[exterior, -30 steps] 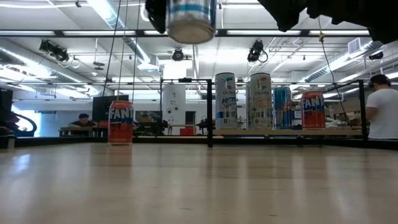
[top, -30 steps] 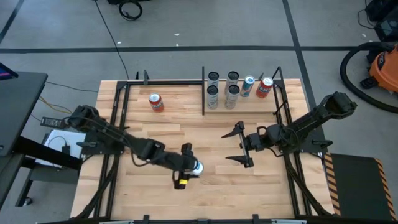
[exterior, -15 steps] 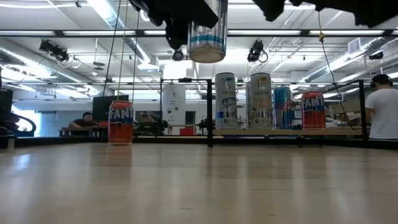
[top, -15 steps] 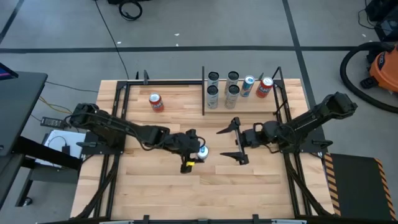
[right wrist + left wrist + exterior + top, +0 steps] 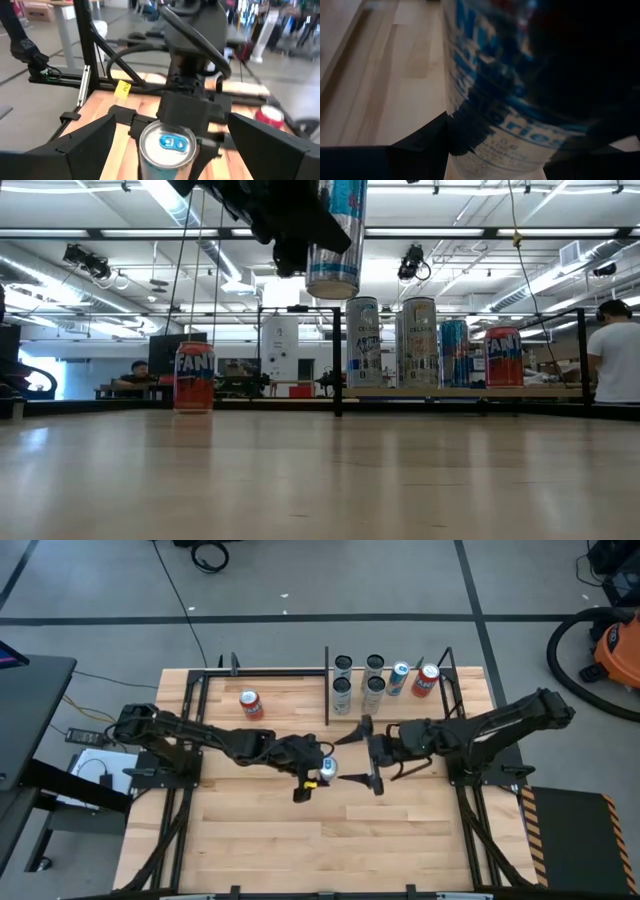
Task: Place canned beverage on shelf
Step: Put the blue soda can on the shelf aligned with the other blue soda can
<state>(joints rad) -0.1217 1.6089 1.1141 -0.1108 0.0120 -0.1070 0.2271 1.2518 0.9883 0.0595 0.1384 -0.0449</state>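
Canned beverage, a slim blue-and-silver can, hangs in the air above the desk, in front of the shelf and well apart from it. The left end effector is clamped around its side wall, top facing the right arm. The right end effector stands spread wide just beside the can, fingers flanking its lid, not touching.

Likely stiff along its length but thin-walled, the can would dent under a hard squeeze. Its smooth printed metal looks slippery. If full, it is moderately heavy and may swing in a loose hold. Taking it mid-body, across the round wall, seems best for standing it beside the cans already on the shelf.
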